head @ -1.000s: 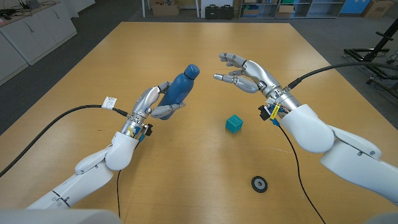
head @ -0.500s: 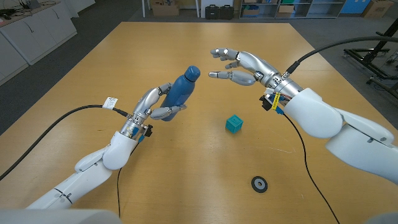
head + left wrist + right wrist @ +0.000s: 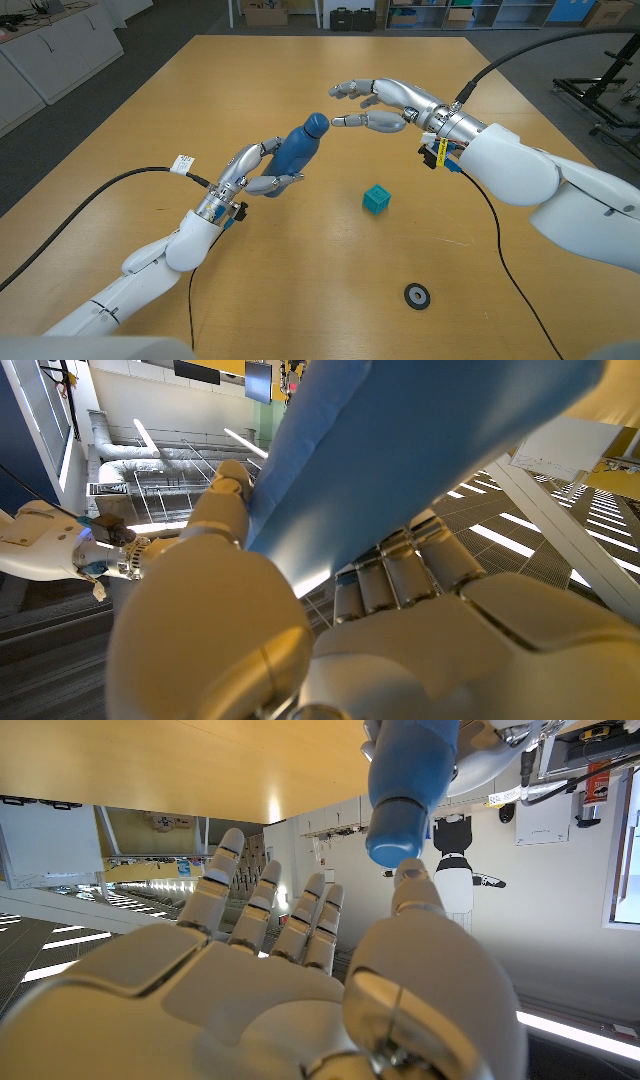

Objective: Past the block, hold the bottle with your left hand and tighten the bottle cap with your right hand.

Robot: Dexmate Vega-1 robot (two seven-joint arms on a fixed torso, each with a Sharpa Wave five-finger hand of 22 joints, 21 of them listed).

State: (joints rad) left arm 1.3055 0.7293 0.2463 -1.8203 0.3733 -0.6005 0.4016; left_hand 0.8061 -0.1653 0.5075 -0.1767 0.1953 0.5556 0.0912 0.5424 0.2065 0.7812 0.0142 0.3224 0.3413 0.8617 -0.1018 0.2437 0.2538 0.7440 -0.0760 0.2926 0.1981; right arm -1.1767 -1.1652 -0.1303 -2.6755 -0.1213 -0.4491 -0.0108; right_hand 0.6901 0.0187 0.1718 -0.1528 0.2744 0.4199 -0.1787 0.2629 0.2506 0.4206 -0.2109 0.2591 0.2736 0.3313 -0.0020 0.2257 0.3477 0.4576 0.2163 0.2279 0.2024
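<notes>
I have the blue bottle (image 3: pixel 294 149) lifted off the tabletop (image 3: pixel 300 270), tilted so its cap (image 3: pixel 315 123) points up and away toward my right side. It sits past the small teal block (image 3: pixel 377 198), which lies well apart from it on the wood. My left robot hand (image 3: pixel 252 170) is wrapped around the bottle's lower body, grasping it firmly; the left wrist view shows the fingers (image 3: pixel 400 575) pressed along the blue side. My right robot hand (image 3: pixel 375 105) is released, fingers spread, with the thumb tip just beside the cap and, as far as I can judge, not yet gripping it. To do this well, I'd bring the cap squarely between thumb and fingers, close evenly, then twist while the left grip resists turning. A black ring (image 3: pixel 417 295) lies near the front edge.
</notes>
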